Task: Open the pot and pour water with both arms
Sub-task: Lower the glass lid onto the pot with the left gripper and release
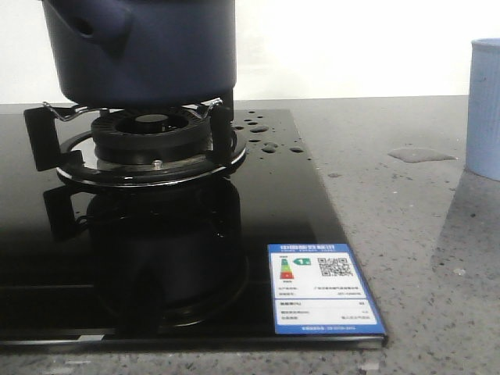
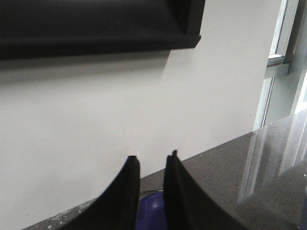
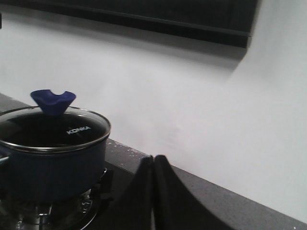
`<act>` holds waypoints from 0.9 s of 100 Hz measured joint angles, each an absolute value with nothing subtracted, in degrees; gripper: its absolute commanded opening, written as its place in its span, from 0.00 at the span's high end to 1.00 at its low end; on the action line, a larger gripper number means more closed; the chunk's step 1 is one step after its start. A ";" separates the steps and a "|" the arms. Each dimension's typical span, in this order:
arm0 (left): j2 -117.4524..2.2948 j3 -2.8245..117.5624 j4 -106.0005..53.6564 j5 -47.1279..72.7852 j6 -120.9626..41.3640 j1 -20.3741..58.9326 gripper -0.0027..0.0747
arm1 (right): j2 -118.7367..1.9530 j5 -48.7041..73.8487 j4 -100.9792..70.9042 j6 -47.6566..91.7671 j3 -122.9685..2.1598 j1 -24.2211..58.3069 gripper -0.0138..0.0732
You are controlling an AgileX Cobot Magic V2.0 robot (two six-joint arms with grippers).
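The dark navy pot stands on the gas burner, its side stub facing front left. In the right wrist view the pot wears a glass lid with a blue knob; nothing grips the knob. My left gripper is open by a narrow gap, and part of the blue knob shows low between its fingers, apart from them. My right gripper is shut and empty, to the right of the pot over the stove edge. Neither gripper shows in the front view.
The burner sits on a black glass stovetop with water drops and a label. A pale blue cup stands at the right on the grey counter beside a small puddle. A white wall and a dark shelf lie behind.
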State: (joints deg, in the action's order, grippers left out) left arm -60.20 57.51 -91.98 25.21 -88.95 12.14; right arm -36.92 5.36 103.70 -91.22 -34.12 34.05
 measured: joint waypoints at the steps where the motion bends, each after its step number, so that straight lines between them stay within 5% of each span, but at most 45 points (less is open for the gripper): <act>1: -60.20 57.20 -91.98 25.20 -88.95 12.14 0.99 | -36.79 5.03 103.68 -90.93 -34.11 34.05 0.92; 56: -12.91 14.44 -92.01 24.02 -88.01 12.14 0.99 | -12.95 3.76 103.89 -89.58 -19.53 34.05 0.92; 90: -6.78 8.89 -94.12 19.23 -83.26 12.14 0.99 | -10.82 0.00 104.10 -89.44 -19.28 34.05 0.92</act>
